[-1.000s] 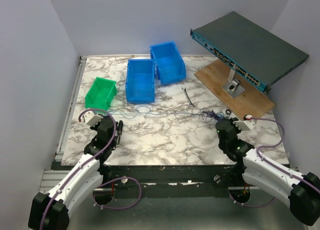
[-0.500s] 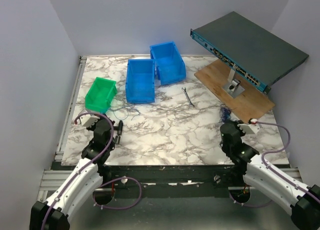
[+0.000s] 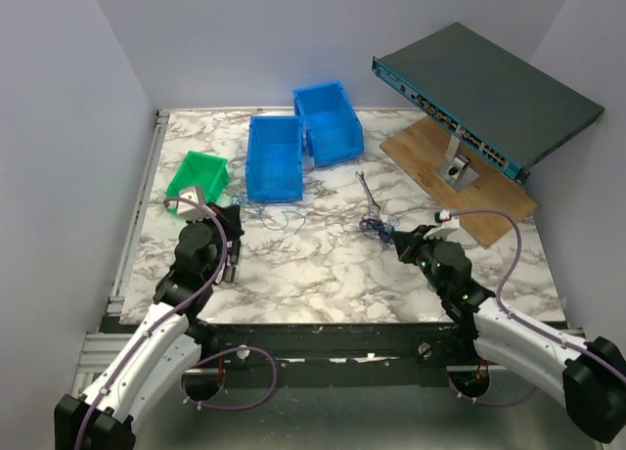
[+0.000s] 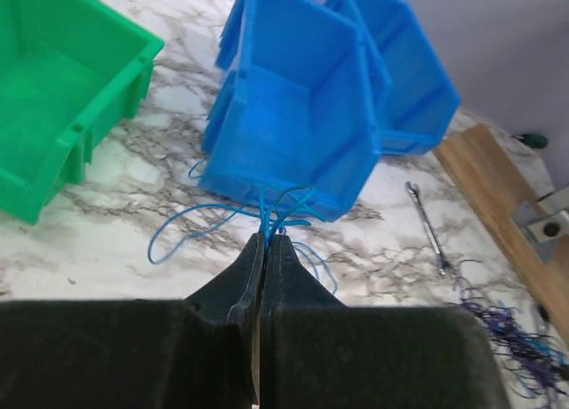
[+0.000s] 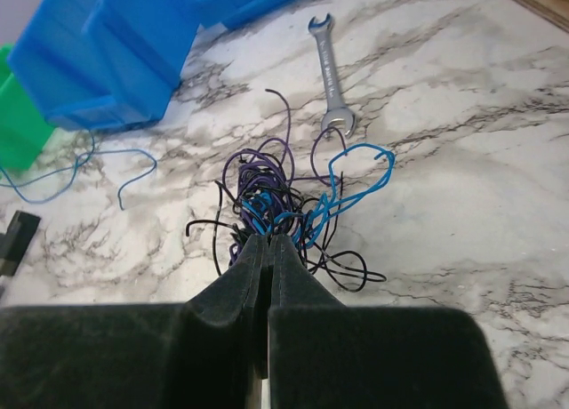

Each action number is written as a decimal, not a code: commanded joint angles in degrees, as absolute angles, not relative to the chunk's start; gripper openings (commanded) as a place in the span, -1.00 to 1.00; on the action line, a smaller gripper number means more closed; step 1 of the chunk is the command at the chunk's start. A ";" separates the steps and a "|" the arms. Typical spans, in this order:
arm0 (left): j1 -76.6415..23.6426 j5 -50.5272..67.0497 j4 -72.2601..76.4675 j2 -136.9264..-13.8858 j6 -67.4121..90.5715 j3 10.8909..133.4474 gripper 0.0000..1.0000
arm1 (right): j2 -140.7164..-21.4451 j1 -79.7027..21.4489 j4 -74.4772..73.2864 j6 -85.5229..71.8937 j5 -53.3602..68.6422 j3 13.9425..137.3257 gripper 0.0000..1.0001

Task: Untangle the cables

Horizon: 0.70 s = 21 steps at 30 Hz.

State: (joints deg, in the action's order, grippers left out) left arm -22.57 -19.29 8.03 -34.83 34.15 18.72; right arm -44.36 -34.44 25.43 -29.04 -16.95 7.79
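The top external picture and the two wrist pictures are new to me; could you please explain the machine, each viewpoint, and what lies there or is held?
Two robot arms are bolted at the near edge of the marble table: left arm and right arm. The wide picture looks down from above and behind them; the others come from a camera on each wrist, looking along its tool. On it lie a green bin, two blue bins, a wrench and a wooden board under a dark flat box. The left tool is shut on a loose blue cable; the right tool is shut on the tangle of purple, black and blue cables.
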 commanded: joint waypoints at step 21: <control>-23.32 -11.58 -26.00 -56.44 26.38 71.04 -1.00 | -45.11 -34.50 30.06 -27.18 -10.54 7.83 -0.99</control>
State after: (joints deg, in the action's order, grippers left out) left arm -23.49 -12.97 -21.26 -51.09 29.61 64.27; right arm -45.63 -34.44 27.62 -27.46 -12.10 7.81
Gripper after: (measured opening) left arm 0.014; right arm 0.026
